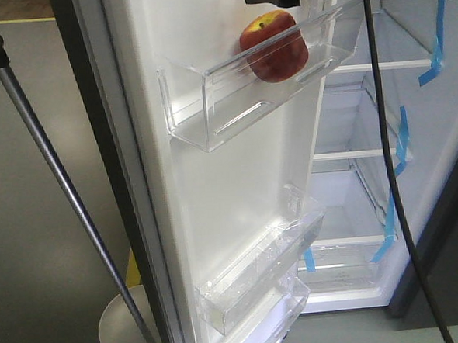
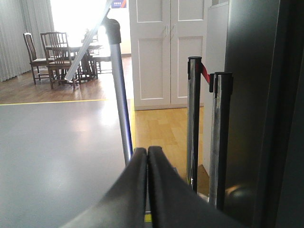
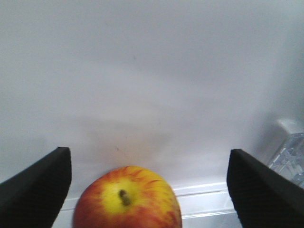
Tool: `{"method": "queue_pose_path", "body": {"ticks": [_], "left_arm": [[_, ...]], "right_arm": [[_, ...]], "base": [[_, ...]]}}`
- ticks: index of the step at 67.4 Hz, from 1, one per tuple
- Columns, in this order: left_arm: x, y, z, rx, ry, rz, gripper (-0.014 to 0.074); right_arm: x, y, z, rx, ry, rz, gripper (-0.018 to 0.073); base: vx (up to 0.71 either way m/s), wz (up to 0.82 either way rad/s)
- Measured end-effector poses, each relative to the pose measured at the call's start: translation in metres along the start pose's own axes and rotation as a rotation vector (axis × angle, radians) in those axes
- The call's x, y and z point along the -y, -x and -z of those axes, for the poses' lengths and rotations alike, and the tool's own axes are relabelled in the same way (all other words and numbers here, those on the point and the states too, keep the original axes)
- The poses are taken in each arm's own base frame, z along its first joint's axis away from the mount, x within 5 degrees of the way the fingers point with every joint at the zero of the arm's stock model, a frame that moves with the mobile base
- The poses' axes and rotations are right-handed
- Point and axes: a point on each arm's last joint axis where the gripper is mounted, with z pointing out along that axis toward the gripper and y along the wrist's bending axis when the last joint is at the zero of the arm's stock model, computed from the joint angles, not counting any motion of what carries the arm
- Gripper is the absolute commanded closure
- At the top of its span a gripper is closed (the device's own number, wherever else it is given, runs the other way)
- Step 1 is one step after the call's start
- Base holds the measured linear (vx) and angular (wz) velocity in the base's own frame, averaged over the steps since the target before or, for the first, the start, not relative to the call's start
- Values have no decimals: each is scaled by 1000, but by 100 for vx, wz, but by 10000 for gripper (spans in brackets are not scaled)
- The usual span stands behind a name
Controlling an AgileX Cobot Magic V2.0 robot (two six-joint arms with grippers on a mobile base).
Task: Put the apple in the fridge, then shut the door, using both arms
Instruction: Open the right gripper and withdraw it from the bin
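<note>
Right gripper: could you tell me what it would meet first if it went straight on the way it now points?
Probably the apple, low between the open jaws of the right gripper; if it passes above that, the door's white inner wall behind. Depth is unclear.

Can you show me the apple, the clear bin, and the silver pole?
apple [image 1: 274, 46]: front view, its red side.
clear bin [image 1: 232, 101]: front view, its front wall.
silver pole [image 1: 57, 174]: front view, mid shaft.
</note>
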Motion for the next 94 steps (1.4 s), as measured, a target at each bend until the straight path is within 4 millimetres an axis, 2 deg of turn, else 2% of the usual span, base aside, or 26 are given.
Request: {"method": "queue_pose_path", "body": {"ticks": [13, 23, 44, 70, 82, 94], "left_arm": [[0, 0, 0, 0, 0, 0, 603], [0, 0, 0, 0, 0, 0, 603], [0, 0, 0, 0, 0, 0, 603], [0, 0, 0, 0, 0, 0, 603], [0, 0, 0, 0, 0, 0, 603], [0, 0, 0, 0, 0, 0, 603]], "right_arm": [[-13, 3, 35, 21, 9, 22, -43], [-22, -19, 58, 13, 2, 29, -31], [-40, -96, 95, -27, -24, 9, -31], [-66, -202, 138, -88, -13, -35, -31], [-78, -246, 150, -128, 29, -66, -31], [-87, -287, 153, -160, 73, -109, -31]], "base": [[0, 0], [0, 0], [0, 0], [0, 0], [0, 0], [0, 0]]}}
